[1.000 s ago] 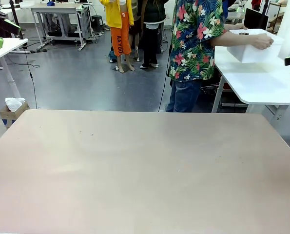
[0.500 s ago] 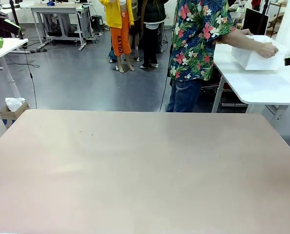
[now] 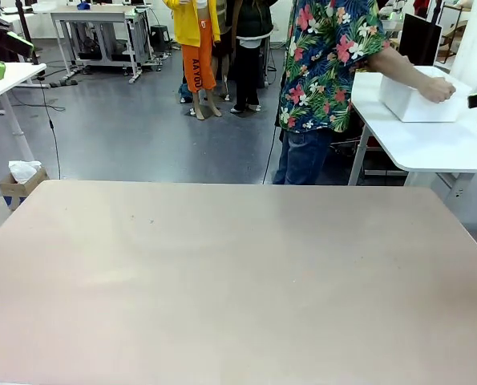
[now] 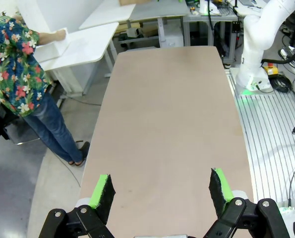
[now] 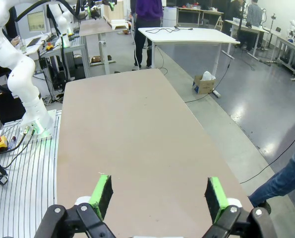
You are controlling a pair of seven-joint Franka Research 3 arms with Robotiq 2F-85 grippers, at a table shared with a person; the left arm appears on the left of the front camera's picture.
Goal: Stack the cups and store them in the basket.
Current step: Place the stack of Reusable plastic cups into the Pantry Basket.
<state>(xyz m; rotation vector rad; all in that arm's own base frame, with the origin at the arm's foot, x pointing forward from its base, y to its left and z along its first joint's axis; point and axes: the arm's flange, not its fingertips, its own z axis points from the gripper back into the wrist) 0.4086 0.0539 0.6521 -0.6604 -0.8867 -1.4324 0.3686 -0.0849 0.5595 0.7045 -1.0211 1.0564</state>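
The cups are out of view. A white basket (image 3: 414,104) rests on a white side table (image 3: 430,144) beyond the far right corner, with a hand of the person in the flowered shirt (image 3: 322,56) on it. The left wrist view shows the same basket (image 4: 50,48) at upper left. My left gripper (image 4: 159,186) hangs open high above the bare tan table (image 4: 167,124), nothing between its green pads. My right gripper (image 5: 158,191) is also open above the tan table (image 5: 132,129), holding nothing.
The person stands at the far right edge of the tan table (image 3: 238,273), turned toward the side table. A cardboard box (image 3: 20,180) sits on the floor off the far left corner. Another white table (image 3: 2,80) stands at far left.
The person has lowered the white basket onto the side table. Neither gripper shows any movement.
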